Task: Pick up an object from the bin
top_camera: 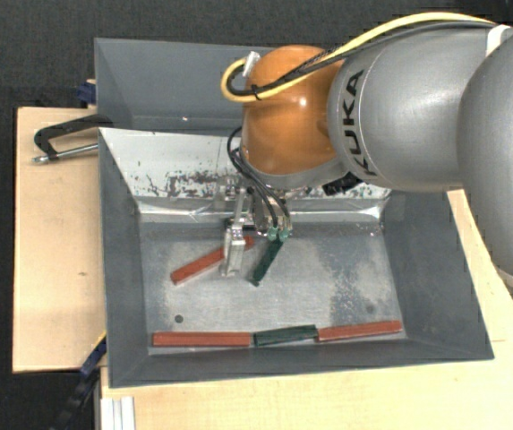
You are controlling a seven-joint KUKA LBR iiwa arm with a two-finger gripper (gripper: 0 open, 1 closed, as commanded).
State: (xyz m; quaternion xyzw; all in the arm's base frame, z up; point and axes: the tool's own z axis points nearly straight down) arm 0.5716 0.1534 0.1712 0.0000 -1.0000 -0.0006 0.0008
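Silver gripper (254,249) hangs low, its claw spread. A red-brown stick (198,266) and a dark green stick (264,262) lie just beside.

The claw (254,240) hangs low over the bin (122,267) floor, close to the far wall. A red stick (198,266) slants away on its view-left, and a green stick (265,261) lies by the claw's view-right finger. Well nearer than the claw, a row of three sticks (285,335) lines the front wall.
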